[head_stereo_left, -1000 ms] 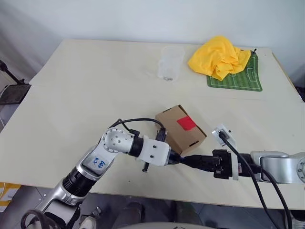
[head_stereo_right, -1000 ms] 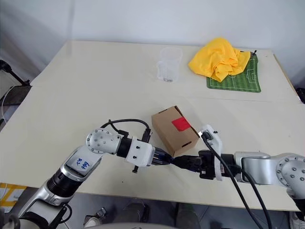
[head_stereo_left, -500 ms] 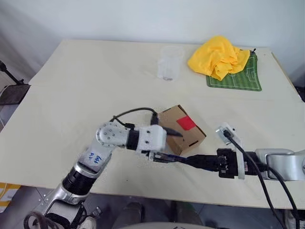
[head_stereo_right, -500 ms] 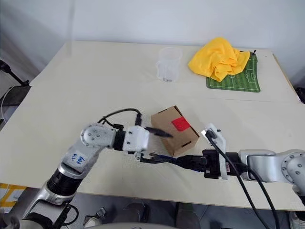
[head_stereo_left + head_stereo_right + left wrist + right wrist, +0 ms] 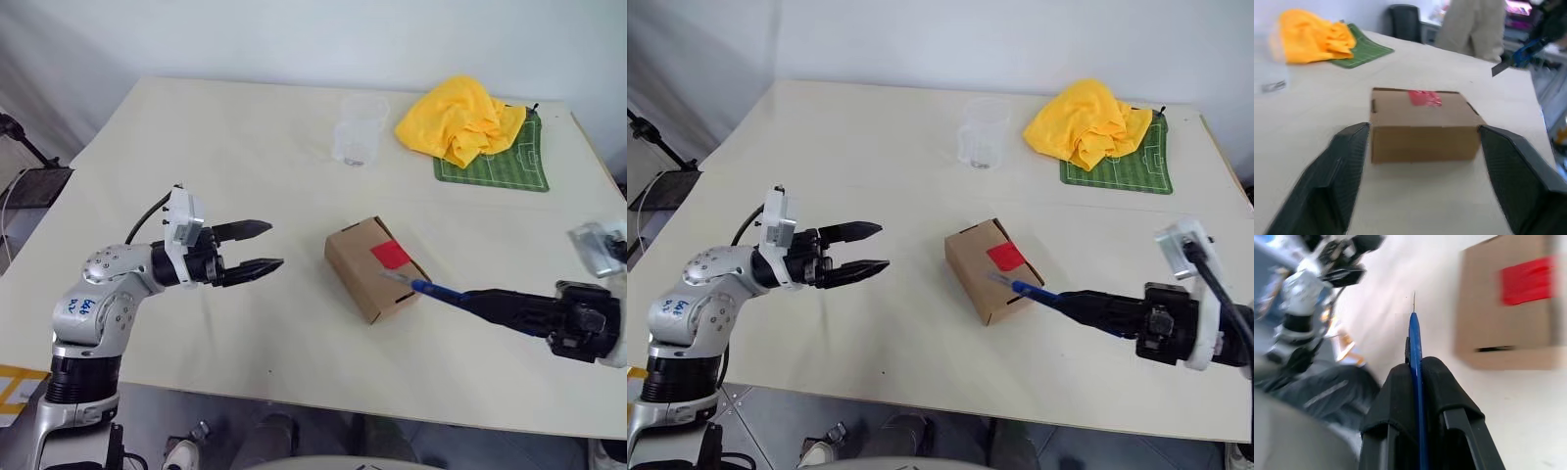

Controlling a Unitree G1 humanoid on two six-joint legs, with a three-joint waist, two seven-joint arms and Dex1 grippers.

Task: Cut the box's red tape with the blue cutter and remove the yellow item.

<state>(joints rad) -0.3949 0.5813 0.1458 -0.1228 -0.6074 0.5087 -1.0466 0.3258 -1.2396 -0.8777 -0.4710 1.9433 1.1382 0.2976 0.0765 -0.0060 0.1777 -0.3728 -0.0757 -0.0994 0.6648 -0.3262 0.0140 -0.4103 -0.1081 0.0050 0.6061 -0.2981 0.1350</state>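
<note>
Nearest the table's front edge, toward its right side, the right gripper is reaching in from the right, its two black fingers clenched on the blue cutter. The cutter is pointing left toward the box, and its silver tip is showing over the box's front right corner, just below the red tape; whether the tip is touching the cardboard cannot be told. In the right wrist view the blue cutter is sticking out between the fingers, with a thin blade at its end.

Toward the front left, the left gripper is hovering level above the table, pointing right at the box and well apart from it, its fingers spread and grasping nothing.

The box is sitting closed near the table's middle, turned at an angle to the edges, with the red tape on its top face by the right edge.

Farther back, a clear plastic cup is standing upright. At the back right corner a yellow cloth is lying crumpled, partly over a green mat.
</note>
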